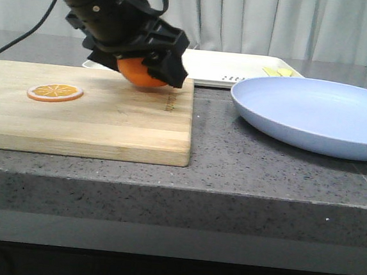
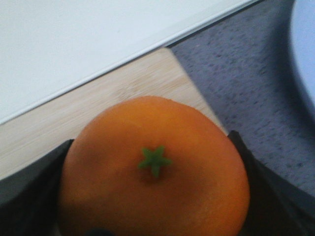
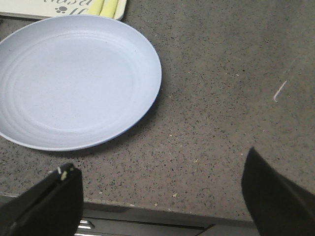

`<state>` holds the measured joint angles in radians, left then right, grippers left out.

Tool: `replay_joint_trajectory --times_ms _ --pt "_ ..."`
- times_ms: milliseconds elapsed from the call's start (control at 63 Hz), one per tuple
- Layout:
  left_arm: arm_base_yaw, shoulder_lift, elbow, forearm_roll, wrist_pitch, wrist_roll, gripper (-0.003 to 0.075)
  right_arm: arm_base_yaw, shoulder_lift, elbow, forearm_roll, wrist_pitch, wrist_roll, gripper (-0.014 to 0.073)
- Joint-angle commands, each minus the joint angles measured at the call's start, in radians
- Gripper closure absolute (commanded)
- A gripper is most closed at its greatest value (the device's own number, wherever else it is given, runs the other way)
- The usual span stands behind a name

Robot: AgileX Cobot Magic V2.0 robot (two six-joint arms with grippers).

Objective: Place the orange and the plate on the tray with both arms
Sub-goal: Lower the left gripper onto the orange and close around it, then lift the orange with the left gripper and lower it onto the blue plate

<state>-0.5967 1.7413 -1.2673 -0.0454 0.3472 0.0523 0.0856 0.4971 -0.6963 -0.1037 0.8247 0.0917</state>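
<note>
Upper left of the front frame, the left tool (image 1: 145,60) pinches the round bright-orange fruit (image 1: 141,72) at the far right corner of the light wooden cutting board (image 1: 89,113), not yet over the cream-white rectangular tray (image 1: 209,68) behind it. The wide lavender-blue plate (image 1: 314,113) lies untouched at right on the speckled dark-grey stone tabletop (image 1: 233,161), so both placements remain. The right tool (image 3: 162,196) is spread, empty, near the plate. A thin orange slice (image 1: 55,91) rests on the board; pale curtains hang behind.
</note>
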Motion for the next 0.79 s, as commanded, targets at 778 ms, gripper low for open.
replay_joint_trajectory --times_ms 778 --pt "-0.314 0.293 -0.564 -0.006 0.046 -0.001 0.0309 -0.001 0.011 -0.024 -0.023 -0.069 -0.008 -0.0063"
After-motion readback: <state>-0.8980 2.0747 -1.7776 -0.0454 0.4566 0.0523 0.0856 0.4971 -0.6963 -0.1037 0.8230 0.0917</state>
